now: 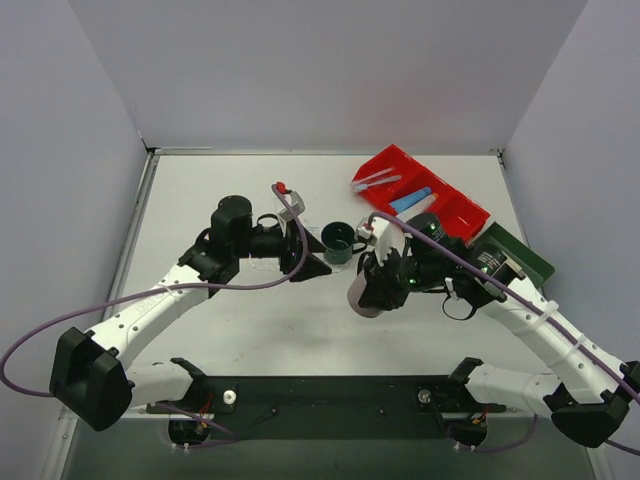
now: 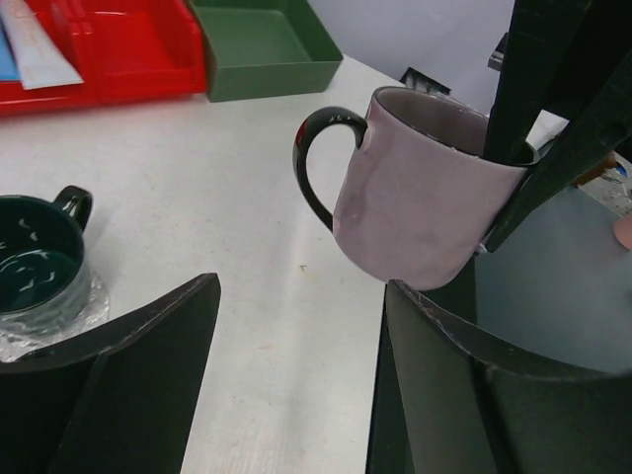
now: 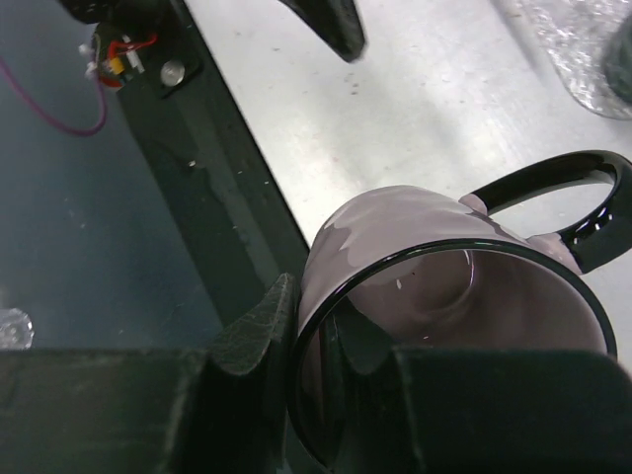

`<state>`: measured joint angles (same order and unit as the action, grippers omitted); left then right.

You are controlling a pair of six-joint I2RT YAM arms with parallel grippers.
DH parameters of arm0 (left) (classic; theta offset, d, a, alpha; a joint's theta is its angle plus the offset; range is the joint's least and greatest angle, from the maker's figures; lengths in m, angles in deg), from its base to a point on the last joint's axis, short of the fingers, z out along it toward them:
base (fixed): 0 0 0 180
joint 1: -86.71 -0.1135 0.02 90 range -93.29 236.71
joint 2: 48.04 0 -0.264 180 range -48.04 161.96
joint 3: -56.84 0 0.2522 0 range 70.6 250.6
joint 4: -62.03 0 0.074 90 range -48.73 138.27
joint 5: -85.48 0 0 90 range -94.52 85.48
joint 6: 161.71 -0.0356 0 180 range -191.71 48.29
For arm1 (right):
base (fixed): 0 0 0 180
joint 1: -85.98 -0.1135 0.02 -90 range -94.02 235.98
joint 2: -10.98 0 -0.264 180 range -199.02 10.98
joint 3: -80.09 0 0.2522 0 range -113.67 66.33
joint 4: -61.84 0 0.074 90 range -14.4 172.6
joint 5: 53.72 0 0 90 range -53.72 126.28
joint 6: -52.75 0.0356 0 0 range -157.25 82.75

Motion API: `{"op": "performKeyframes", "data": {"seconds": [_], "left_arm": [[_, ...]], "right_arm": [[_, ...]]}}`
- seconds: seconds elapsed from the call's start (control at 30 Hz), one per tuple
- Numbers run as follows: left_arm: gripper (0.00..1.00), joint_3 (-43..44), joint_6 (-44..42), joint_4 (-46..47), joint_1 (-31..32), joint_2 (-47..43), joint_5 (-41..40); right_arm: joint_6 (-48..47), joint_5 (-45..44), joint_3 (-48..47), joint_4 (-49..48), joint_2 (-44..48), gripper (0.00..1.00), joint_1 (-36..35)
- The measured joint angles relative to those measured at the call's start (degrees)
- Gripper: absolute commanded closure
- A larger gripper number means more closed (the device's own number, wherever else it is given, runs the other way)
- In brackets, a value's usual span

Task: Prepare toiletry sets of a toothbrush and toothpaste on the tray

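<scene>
- The cup (image 2: 415, 207) was mauve, with a glossy black handle and rim.
- The mug (image 1: 337, 241) was dark green.
- The bin (image 2: 138, 44) was red.
- The tube (image 1: 411, 200) was blue.

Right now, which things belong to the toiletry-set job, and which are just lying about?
Job: toothbrushes, blue tube, clear tray, mauve cup, green mug, red bin.
Not the job: green tray.

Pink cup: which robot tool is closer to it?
Right. The right tool pinches the pink cup by its rim, one finger inside, one outside. The left tool is open and apart from the cup, over by the dark green mug.
</scene>
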<state>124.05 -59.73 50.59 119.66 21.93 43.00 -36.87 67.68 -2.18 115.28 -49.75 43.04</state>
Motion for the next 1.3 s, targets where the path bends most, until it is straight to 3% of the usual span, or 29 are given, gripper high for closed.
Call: {"op": "performKeyframes", "data": {"seconds": [0.5,0.9,1.1,1.23,1.3], "left_arm": [[0.27,-2.01,7.76,10.05,3.91,0.59,4.42],[0.41,-2.34,6.03,9.49,7.15,0.66,3.3],[0.42,-2.36,5.77,9.55,7.5,1.27,3.26],[0.48,-2.43,5.84,9.62,8.72,2.01,3.21],[0.58,-2.56,5.84,9.73,9.38,2.21,2.86]], "right_arm": [[1.31,2.69,-5.35,2.51,-2.64,1.0,-13.03],[1.46,2.32,-7.69,3.87,-3.67,1.0,-14.49],[1.44,2.32,-7.85,3.89,-3.65,1.0,-14.49],[1.36,2.34,-7.85,3.87,-3.65,1.0,-14.53],[1.33,2.45,-7.85,3.96,-3.67,1.0,-14.53]]}}
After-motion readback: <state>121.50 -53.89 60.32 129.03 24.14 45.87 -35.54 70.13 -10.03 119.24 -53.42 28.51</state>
